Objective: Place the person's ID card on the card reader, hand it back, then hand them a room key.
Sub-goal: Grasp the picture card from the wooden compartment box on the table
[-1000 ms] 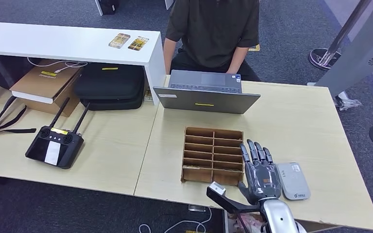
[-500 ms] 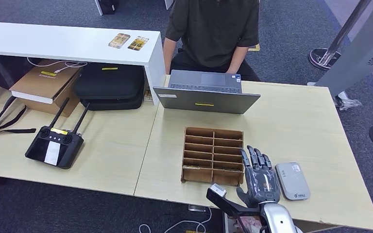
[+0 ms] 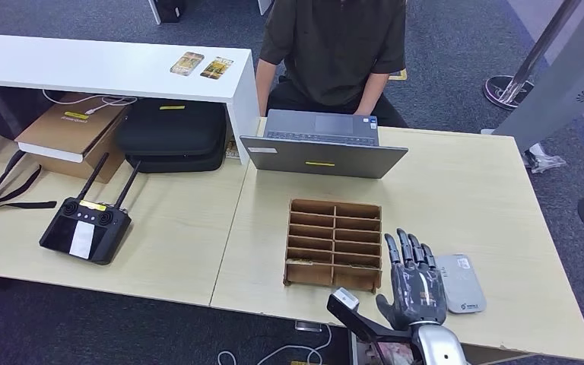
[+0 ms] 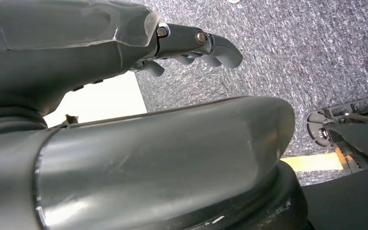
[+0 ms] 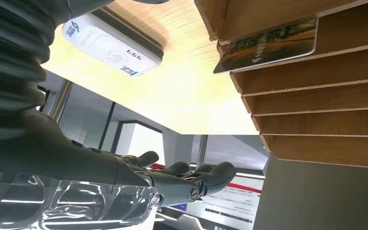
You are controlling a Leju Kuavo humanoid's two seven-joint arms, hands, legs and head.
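From the head view, you see the right robot hand (image 3: 414, 281) raised over the near edge of the pale wooden surface (image 3: 456, 190), fingers straight and spread, holding nothing. It sits between the brown slotted card rack (image 3: 334, 243) and the white card reader (image 3: 460, 283), overlapping the reader's left edge in the picture. A person (image 3: 334, 49) in a dark shirt sits on the far side behind a grey laptop (image 3: 322, 144). Two cards (image 3: 201, 65) lie side by side on the white shelf (image 3: 84, 65) at the far left. A black remote controller (image 3: 85, 228) with two antennas rests on the neighbouring surface, near a black case (image 3: 173, 133) and a cardboard box (image 3: 68, 133).

In the left wrist view, you see the left robot hand (image 4: 191, 45) hanging above grey carpet (image 4: 292, 52), its fingers gently curled with nothing in them.

In the right wrist view, you see the right robot hand's dark fingers (image 5: 191, 179) extended and empty. The card reader (image 5: 110, 45) lies on the wood just beside the rack (image 5: 316, 96), and one card (image 5: 268, 43) with a picture print stands in an end slot of the rack.
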